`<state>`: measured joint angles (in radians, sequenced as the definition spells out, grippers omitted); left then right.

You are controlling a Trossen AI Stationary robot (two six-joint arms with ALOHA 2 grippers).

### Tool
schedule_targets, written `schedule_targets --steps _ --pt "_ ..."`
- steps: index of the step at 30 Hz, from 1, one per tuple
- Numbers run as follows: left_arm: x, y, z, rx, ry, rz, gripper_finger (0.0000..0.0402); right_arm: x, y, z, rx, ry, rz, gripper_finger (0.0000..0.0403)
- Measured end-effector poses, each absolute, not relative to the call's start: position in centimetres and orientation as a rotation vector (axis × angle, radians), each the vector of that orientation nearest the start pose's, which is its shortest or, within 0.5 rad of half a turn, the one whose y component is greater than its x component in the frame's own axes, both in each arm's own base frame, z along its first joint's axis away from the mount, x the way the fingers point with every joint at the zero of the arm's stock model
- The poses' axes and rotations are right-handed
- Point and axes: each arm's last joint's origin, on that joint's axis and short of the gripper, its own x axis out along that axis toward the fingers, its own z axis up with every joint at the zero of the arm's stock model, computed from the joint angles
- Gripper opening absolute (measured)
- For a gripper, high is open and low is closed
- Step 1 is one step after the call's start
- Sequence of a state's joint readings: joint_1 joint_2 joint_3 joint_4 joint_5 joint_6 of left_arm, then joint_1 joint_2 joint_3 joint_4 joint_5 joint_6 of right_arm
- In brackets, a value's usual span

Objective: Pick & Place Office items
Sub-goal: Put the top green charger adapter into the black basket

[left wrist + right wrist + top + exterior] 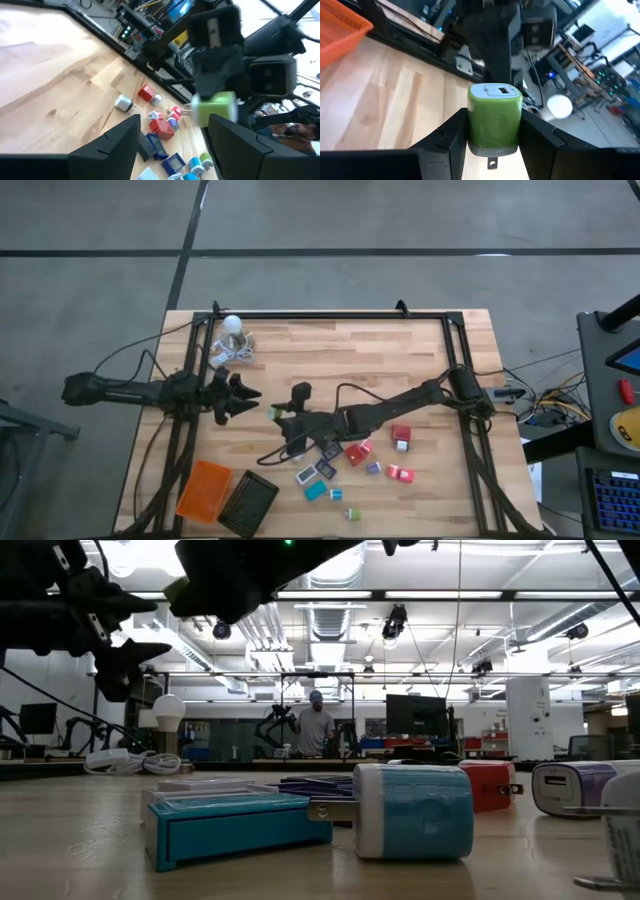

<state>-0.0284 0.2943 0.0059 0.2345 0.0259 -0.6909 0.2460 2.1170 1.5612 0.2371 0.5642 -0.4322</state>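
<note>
Clearly the right end effector [493, 134] has its two dark fingers closed against the sides of a green charger block [494, 117], which sits upright between them with its pale grey port face on top. In the high view that same green block [272, 412] shows as a small speck left of centre of the frame, at the tip of the right end effector [277, 416], lifted off the wooden surface [330, 350]. The left end effector [250, 393] faces it from the left, just beside it and not touching; its fingers stand well apart with nothing between them. From the left wrist view the green block [215, 107] hangs beyond those spread fingers [112, 145]. The remaining office items [352, 458] lie scattered on the surface in the lower middle of the high view. An orange tray [204, 490] and a black tray [248, 503] sit side by side at lower left.
</note>
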Motion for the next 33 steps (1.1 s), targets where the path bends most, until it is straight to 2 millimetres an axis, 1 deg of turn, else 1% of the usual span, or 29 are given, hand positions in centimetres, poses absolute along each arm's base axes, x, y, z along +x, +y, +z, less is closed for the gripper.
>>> schedule_targets --steps 4,10,18,22,27,33 --pt "11.9 -0.4 16.5 -0.692 0.05 -0.041 0.0239 47.5 10.0 22.3 -0.556 0.344 -0.218 0.0141" --pt "12.2 -0.4 16.5 -0.689 0.044 -0.049 0.0239 47.7 8.9 22.3 -0.543 0.348 -0.24 0.0141" --pt "12.5 -0.5 16.7 -0.688 0.029 -0.085 0.024 47.9 8.0 22.3 -0.52 0.35 -0.251 0.0141" --pt "12.6 -0.5 16.7 -0.688 0.032 -0.084 0.024 47.9 7.9 22.3 -0.522 0.348 -0.252 0.0141" --pt "12.8 -0.5 16.8 -0.688 0.015 -0.09 0.024 48.1 7.7 22.4 -0.502 0.322 -0.166 0.0141" --pt "13.0 -0.6 16.9 -0.687 0.01 -0.097 0.024 48.2 7.4 22.4 -0.503 0.323 -0.178 0.0141"
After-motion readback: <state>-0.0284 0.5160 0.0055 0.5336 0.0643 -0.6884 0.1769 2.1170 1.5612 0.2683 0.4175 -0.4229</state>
